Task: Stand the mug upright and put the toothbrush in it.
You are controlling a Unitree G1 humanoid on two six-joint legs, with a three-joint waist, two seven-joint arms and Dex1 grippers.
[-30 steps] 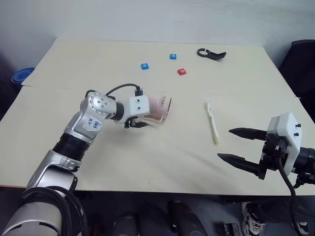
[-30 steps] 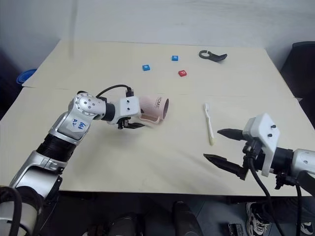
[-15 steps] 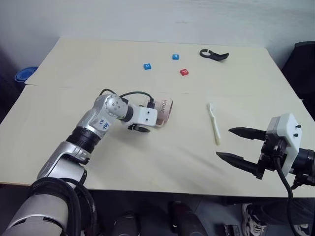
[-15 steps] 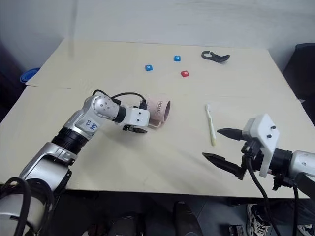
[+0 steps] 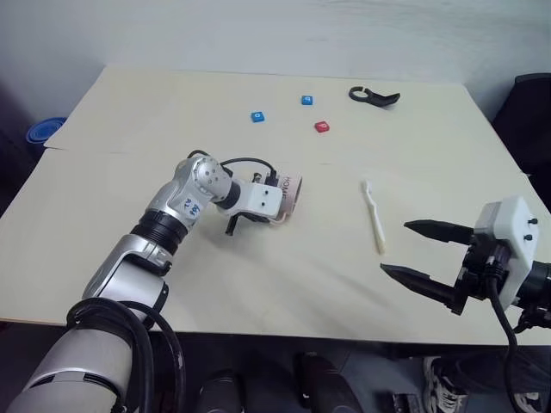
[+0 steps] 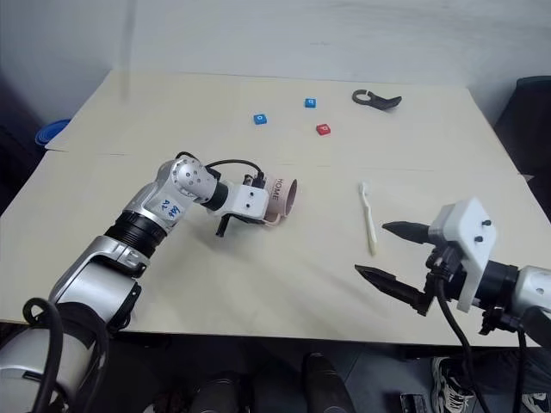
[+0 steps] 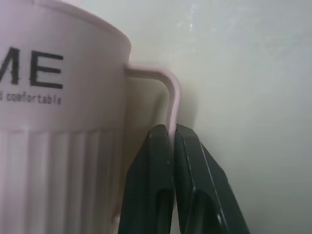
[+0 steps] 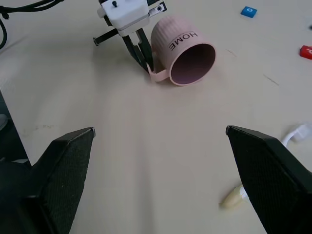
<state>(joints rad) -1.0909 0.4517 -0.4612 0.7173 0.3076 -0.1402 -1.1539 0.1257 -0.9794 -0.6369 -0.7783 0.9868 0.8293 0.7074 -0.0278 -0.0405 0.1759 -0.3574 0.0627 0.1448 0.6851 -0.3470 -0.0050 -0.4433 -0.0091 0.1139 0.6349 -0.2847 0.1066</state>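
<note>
The pale pink mug point(image 5: 289, 194) with "HOME" lettering lies on its side near the middle of the table, its mouth facing right. My left gripper point(image 7: 171, 129) is shut on the thin loop handle point(image 8: 157, 74), its black fingers point(image 7: 148, 185) pinching it on the mug's near side. The cream-white toothbrush point(image 5: 374, 217) lies flat on the table to the right of the mug, bristle head at its far end. My right gripper point(image 5: 394, 248) hovers open, with nothing in it, near the table's front right edge, just this side of the toothbrush.
Two small blue blocks point(image 5: 256, 116) point(image 5: 306, 101) and a red block point(image 5: 321, 126) lie toward the back of the table point(image 5: 172, 275), beside a black clip-shaped object point(image 5: 372, 95). A blue bowl point(image 5: 40, 131) sits off the table's left edge.
My left gripper has come in from the left to the mug's handle and shut on it. The mug still lies on its side. The right arm has kept still.
</note>
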